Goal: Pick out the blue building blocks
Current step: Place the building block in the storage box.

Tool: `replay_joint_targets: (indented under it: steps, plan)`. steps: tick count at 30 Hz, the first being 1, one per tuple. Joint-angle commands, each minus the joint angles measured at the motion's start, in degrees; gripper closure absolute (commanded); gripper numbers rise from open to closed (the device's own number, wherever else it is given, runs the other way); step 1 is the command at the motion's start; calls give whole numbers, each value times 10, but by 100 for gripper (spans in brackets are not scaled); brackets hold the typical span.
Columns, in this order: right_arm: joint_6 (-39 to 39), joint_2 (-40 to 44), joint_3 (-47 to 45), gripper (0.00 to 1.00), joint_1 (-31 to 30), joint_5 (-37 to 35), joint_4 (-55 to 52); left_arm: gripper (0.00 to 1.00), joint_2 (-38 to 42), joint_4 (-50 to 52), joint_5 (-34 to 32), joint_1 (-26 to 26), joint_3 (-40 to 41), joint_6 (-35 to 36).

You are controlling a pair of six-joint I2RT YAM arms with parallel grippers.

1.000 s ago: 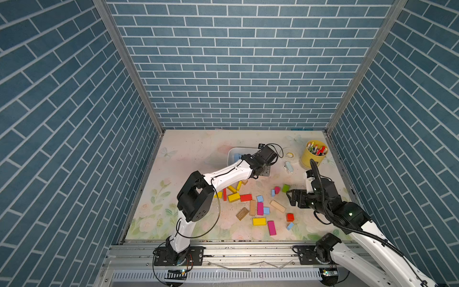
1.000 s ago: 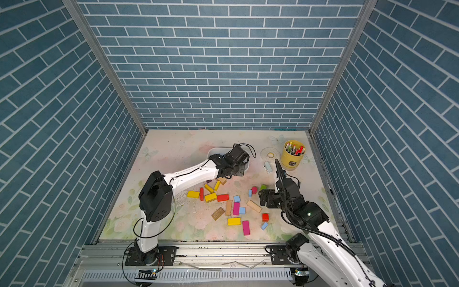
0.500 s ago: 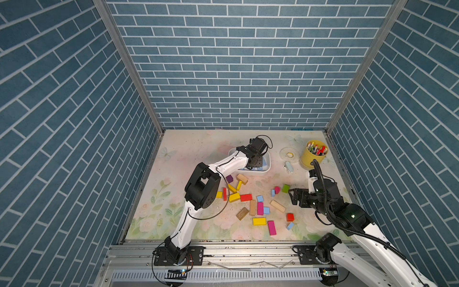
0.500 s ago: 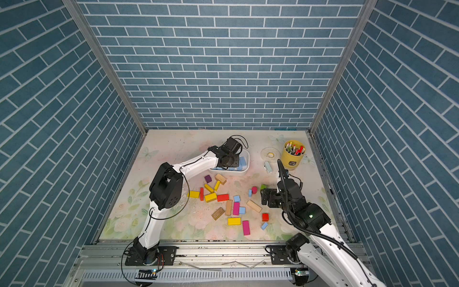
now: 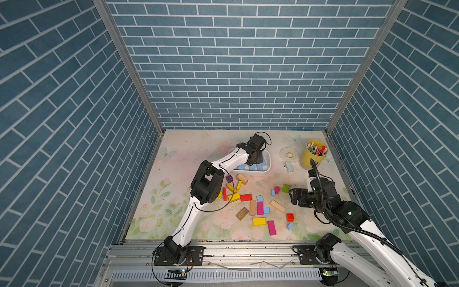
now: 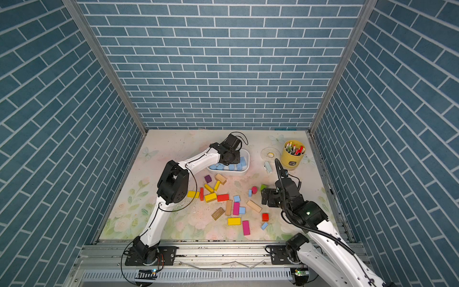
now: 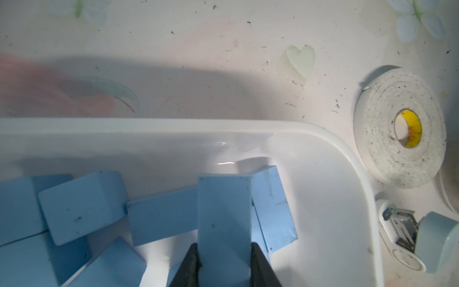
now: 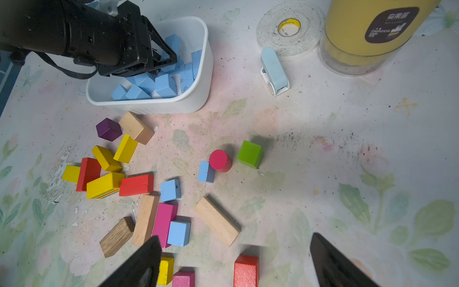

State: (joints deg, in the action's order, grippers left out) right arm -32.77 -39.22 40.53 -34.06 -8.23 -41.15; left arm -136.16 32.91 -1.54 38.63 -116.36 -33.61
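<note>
A blue block point(image 7: 223, 211) is clamped in my left claw point(image 7: 224, 248) over the pile point(image 7: 82, 206) inside the bin point(image 7: 352, 164). Other blue blocks point(image 8: 170, 190) lie outside the bin, by my right claw point(image 8: 234, 237), which is spread wide. Dropped tilted, the held block could bounce off the pile and out.

blocks point(image 7: 82, 211) in bin point(image 7: 149, 139), tape roll point(image 7: 377, 129) beside bin
</note>
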Motion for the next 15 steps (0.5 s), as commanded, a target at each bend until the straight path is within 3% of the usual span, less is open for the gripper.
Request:
replay_joint_targets:
  steps: [1,5,10,15]
  plan:
    - [-25,-1,8,7,2,-17,-14,66,-16,7,20,-10,-14,6]
    - [-35,0,15,7,2,-24,-30,46,-14,-1,58,-11,-18,13]
    - [-42,10,20,7,2,-26,-53,34,31,-20,69,-11,6,22]
    - [-47,13,23,6,2,-27,-68,25,130,-53,78,-11,88,39]
